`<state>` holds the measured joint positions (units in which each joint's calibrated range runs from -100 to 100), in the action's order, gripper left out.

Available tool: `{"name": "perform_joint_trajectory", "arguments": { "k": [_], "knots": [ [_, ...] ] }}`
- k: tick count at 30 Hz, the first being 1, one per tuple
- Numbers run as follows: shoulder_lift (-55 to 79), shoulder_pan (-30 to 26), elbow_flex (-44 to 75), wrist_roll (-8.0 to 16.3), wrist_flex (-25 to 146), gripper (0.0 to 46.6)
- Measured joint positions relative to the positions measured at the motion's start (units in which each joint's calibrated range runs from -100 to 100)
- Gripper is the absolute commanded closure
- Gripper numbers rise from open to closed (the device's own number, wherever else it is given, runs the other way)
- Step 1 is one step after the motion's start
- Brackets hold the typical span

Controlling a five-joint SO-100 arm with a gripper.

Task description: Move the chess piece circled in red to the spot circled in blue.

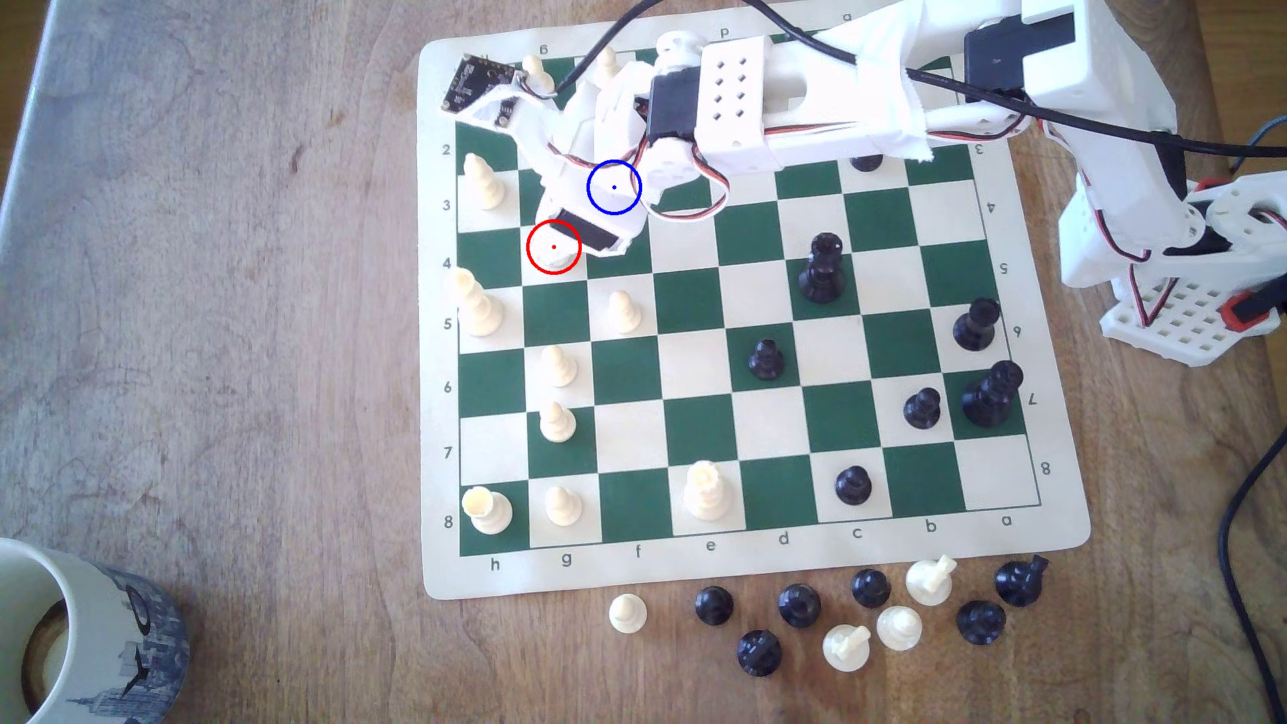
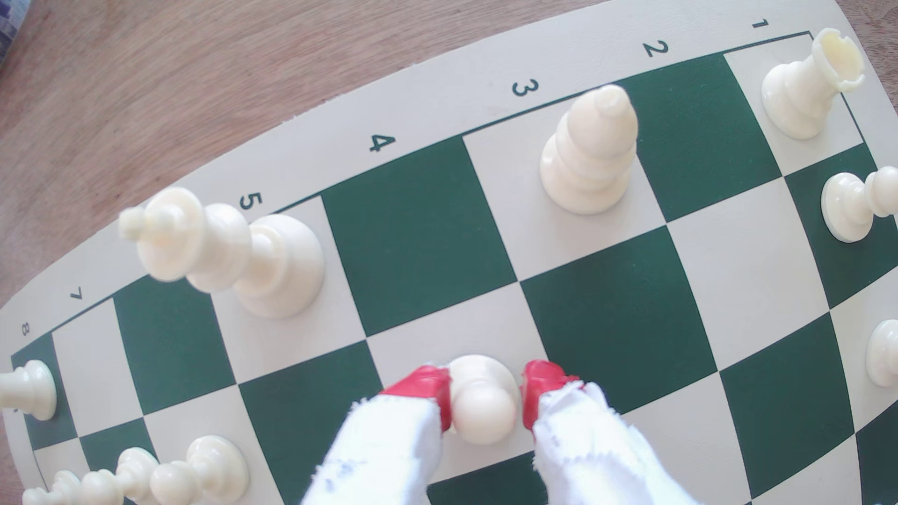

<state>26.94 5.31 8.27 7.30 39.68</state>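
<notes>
In the exterior view, the white arm (image 1: pixel 801 104) reached across the green-and-cream chessboard (image 1: pixel 731 571) from the exterior view's right, its gripper (image 1: pixel 567 247) lowered onto the red-ringed cream square in row 4. The cream pawn (image 1: pixel 557 259) stood there, mostly hidden under the gripper. The blue-ringed spot (image 1: pixel 613 187) lay diagonally next to it, covered by the arm's wrist. A cream bishop (image 1: pixel 482 182) stood just beyond the pawn toward the board's edge.

In the wrist view, the gripper (image 2: pixel 486 395) straddled the pawn (image 2: pixel 483 400), which stood upright on its cream square. One red fingertip (image 2: pixel 427 388) touched the pawn's head; the other sat just beside it, and I could not tell whether it pressed. The jaws were narrow around the pawn.
</notes>
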Motion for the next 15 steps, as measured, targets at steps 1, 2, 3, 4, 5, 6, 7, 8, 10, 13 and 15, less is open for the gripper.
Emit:
{"name": "perform_joint_trajectory", "arguments": {
  "k": [1, 2, 3, 4, 5, 6, 7, 8, 10, 13, 15],
  "knots": [
    [0.00, 0.00, 0.00, 0.00, 0.00, 41.8],
    [0.00, 0.00, 0.00, 0.00, 0.00, 42.7],
    [0.00, -0.37, 0.00, 0.00, 0.00, 43.2],
    [0.00, -0.52, 0.00, 0.00, 0.00, 43.5],
    [0.00, -0.66, 0.00, 0.00, 0.08, 44.0],
    [0.00, -0.74, 0.72, 0.00, 0.08, 44.3],
    [0.00, -0.74, 1.27, 0.00, 0.08, 44.4],
    [0.00, -0.74, 1.81, 0.00, 0.08, 44.5],
    [0.00, -0.74, 2.89, 0.00, 0.32, 44.5],
    [0.00, -0.74, 5.06, 0.00, 1.67, 44.6],
    [0.00, -0.74, 5.51, 0.00, 2.55, 44.6]
  ]
}}
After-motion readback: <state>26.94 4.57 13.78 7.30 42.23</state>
